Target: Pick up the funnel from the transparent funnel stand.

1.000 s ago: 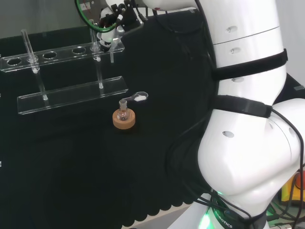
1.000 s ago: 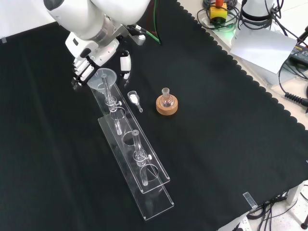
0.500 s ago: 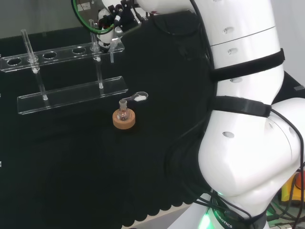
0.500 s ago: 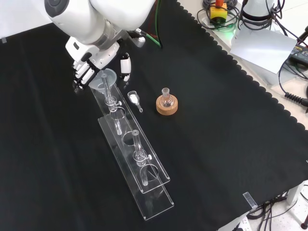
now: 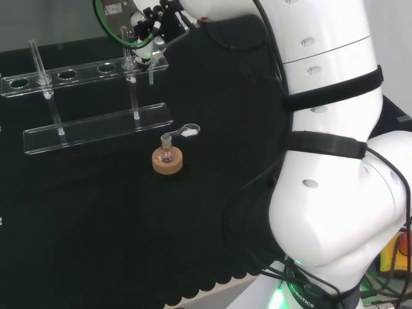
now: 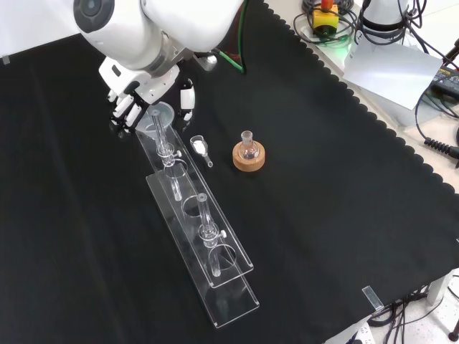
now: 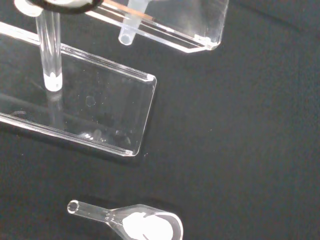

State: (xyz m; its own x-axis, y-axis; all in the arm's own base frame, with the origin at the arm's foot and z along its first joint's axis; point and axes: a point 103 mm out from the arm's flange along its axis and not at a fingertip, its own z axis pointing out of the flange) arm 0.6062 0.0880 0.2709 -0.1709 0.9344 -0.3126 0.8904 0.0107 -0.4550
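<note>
So the funnel (image 6: pixel 159 115) is sitting in the end hole of the clear funnel stand (image 6: pixel 204 244), at the far end of the stand in the front view, which works out to the right end of the top shelf in the head view. Its stem (image 7: pixel 131 27) pokes down through that shelf and hangs above the base plate, you can see it pretty well from the wrist view.

The hand (image 6: pixel 130 100) is right over that end of the stand. In the front view the fingers (image 6: pixel 120 109) come down on the left side of the funnel's cone and the thumb (image 6: pixel 187 100) hangs on its right side, so the funnel sits between them. I honestly can't tell if they're touching the glass or just bracketing it.

Elsewhere on the black cloth (image 6: pixel 323 186): a small glass scoop (image 6: pixel 201 150) with white powder lies just beside the stand, and a little flask (image 6: pixel 248 147) stands upright in a cork ring (image 6: pixel 249 159) to the right of the scoop in the front view. Two upright posts (image 6: pixel 207 228) hold the stand's shelf up.
</note>
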